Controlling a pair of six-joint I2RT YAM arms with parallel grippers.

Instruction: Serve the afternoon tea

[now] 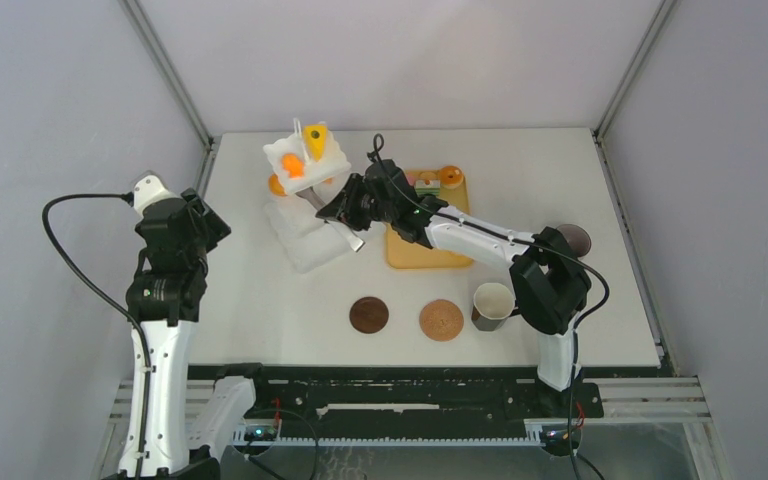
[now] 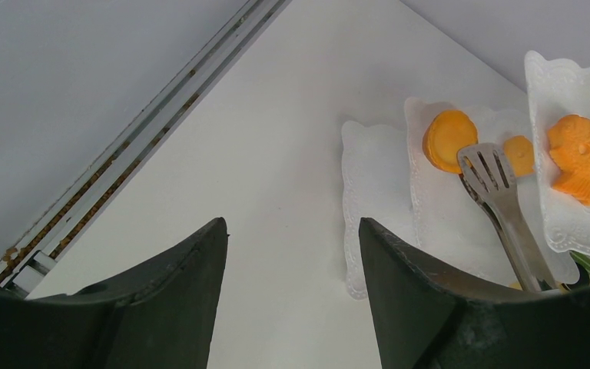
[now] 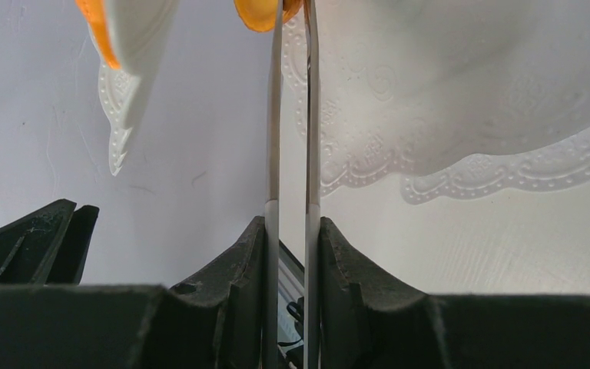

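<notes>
Orange tart (image 2: 449,140) on a lower tier of the white stand (image 2: 438,231), at the tips of metal tongs (image 2: 499,204) clamped in the right claw (image 3: 292,231); probably light, rigid and slick, best pinched across its rim; left claw (image 2: 292,238) agape, empty.

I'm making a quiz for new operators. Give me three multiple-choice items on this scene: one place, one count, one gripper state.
1. Where is the yellow cake wedge?
A. on the tan tray
B. on the white tiered stand
C. on a coaster

2. How many round brown coasters are there?
A. one
B. four
C. two

3. The right gripper is:
A. shut on the metal tongs
B. open and empty
C. shut on a coaster

Answers:
1 B, it stands on the stand's top plate.
2 C, a dark one lies beside a lighter one.
3 A, the right wrist view shows both blades pinched between its fingers.
</notes>
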